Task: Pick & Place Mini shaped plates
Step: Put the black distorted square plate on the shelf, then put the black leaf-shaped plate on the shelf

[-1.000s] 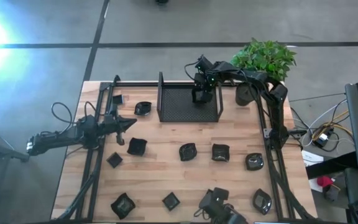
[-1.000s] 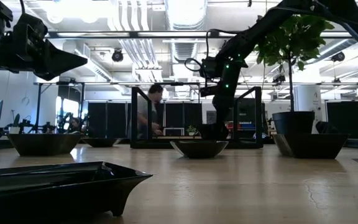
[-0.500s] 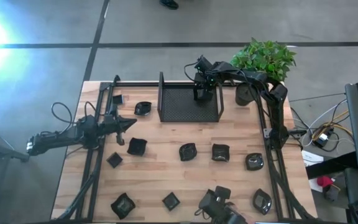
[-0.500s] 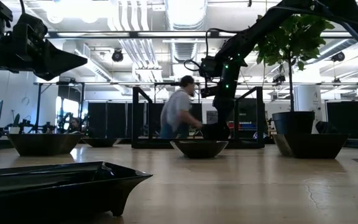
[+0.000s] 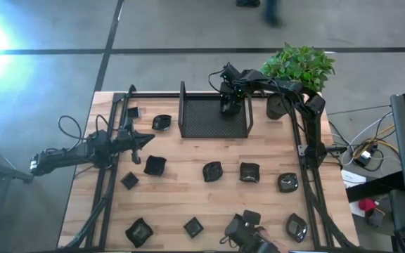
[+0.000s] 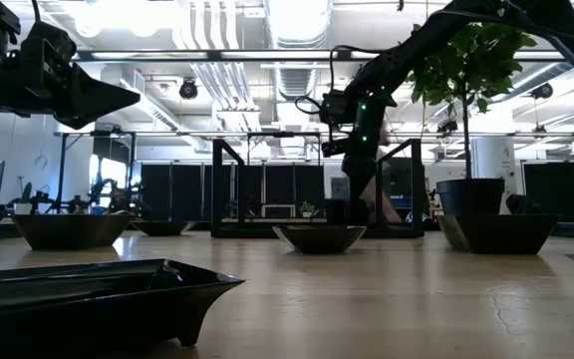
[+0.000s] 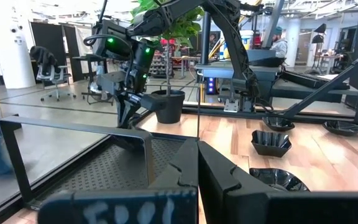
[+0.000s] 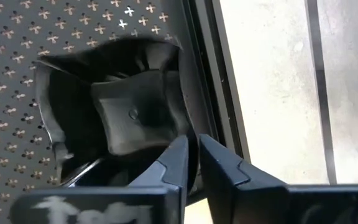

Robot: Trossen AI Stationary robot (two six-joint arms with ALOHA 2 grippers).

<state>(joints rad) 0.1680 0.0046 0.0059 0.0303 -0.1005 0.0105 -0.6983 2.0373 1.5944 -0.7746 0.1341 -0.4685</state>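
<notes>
Since a moment ago, the right gripper [image 8: 192,163] has shifted a little sideways, and its fingers have parted slightly around the rim of the mini plate [image 8: 120,112]. That plate now sits in the mesh tray [image 5: 202,119], by its right wall, right under the gripper. Far off on the left, the left gripper [image 5: 148,140] waits, pressed shut. Other plates [image 5: 212,171] lie on the table [image 5: 188,204], well away from the right arm.

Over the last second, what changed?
The right hand loosened over the mesh tray; its fingers now straddle the rim of the plate lying inside. A person in the background walked off. Left hand shut, parked as before; table plates unmoved.
</notes>
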